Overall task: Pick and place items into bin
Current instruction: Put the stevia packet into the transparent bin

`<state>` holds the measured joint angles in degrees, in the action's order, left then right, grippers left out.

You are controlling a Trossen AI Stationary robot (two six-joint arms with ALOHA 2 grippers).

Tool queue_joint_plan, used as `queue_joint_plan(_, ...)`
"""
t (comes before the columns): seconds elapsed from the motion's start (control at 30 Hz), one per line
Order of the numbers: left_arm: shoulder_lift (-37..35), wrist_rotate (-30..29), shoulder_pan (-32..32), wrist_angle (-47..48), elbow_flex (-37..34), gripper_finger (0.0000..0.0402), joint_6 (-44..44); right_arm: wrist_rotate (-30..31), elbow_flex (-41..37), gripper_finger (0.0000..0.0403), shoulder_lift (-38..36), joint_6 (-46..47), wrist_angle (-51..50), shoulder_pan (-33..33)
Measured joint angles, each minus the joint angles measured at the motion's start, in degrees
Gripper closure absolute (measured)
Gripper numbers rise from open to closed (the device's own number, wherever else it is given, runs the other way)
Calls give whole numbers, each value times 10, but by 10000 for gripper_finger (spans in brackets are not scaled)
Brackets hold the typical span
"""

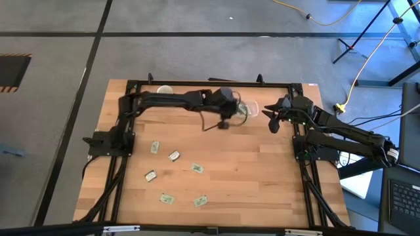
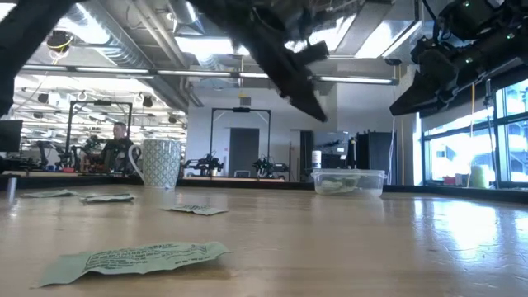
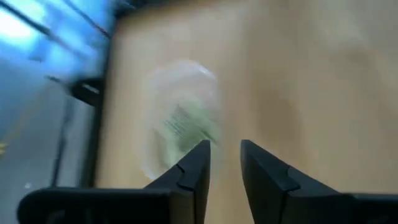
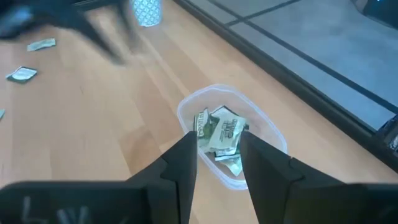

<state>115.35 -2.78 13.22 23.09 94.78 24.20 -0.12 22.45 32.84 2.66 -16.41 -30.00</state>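
clear plastic bin (image 4: 231, 138) near the counter's (image 1: 249, 177) far edge, holding several green-and-white packets (image 4: 222, 134). left gripper (image 3: 225, 163) above the counter beside the bin, jaws parted and empty. right gripper (image 4: 219, 155) hovers just right of the bin, jaws open, empty. six packets (image 1: 174, 156) lie scattered toward the near-left; white mug (image 2: 159, 162) at the far edge.

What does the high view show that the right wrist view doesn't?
Only the high view: six pale green flat packets spread over the wooden table, and both arms, left gripper beside the bin.
Only the right wrist view: several packets piled inside the bin.
Both: the shallow clear plastic bin and the white mug.
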Motion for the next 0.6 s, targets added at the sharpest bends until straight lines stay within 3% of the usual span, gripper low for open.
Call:
queue_joint_plan(0.17,-52,25,-46,198,0,317,6,0,0,276,0,0,0,0)
queue_joint_plan(0.27,-50,30,-74,253,-15,317,-39,0,0,276,0,-1,-2,0)
queue_joint_plan(0.6,-48,66,-172,187,-145,317,-116,0,0,276,0,-17,-13,0)
